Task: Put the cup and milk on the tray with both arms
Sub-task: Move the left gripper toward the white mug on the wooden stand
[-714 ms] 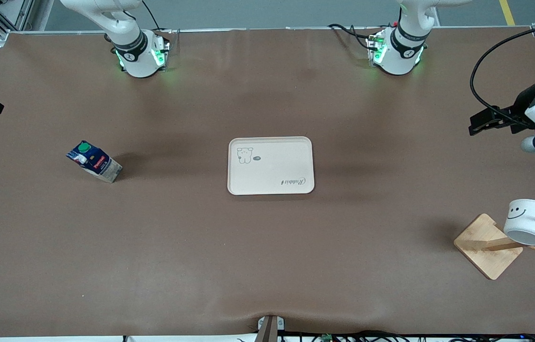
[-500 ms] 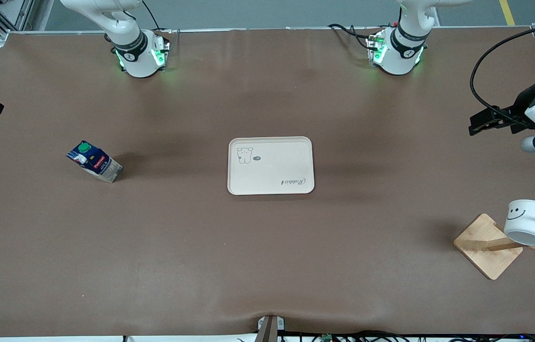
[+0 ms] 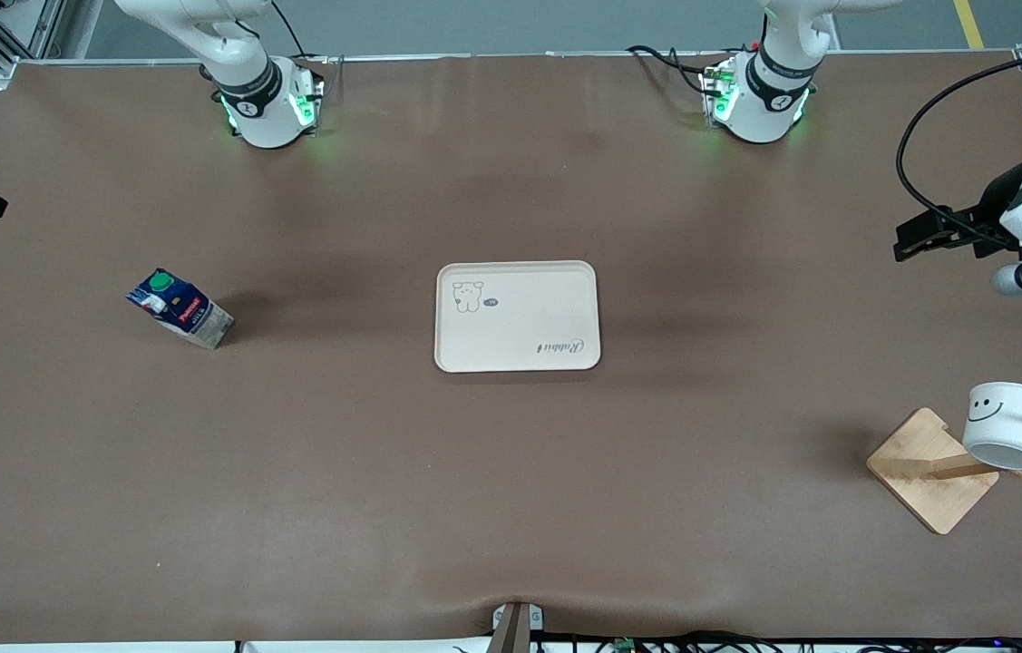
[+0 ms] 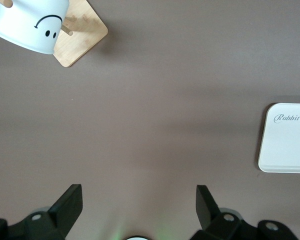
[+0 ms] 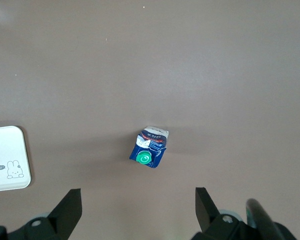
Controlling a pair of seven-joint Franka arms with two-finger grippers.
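The cream tray (image 3: 518,316) lies at the table's middle. The milk (image 3: 180,308) stands on the table toward the right arm's end; the right wrist view shows its green cap from above (image 5: 150,147). The cup (image 3: 1009,424) hangs on a peg of a wooden stand toward the left arm's end, and also shows in the left wrist view (image 4: 30,22). My left gripper (image 3: 914,234) is open and empty, up in the air over the table's end, apart from the cup. My right gripper (image 5: 136,195) is open and empty, high over the table near the milk.
The stand's square wooden base (image 3: 932,470) sits near the table's front corner under the cup. The arms' green-lit bases (image 3: 270,104) stand along the table's back edge. Black cables hang by the left arm (image 3: 928,109).
The left arm's wrist has hardly moved. The milk, cup and tray have not moved.
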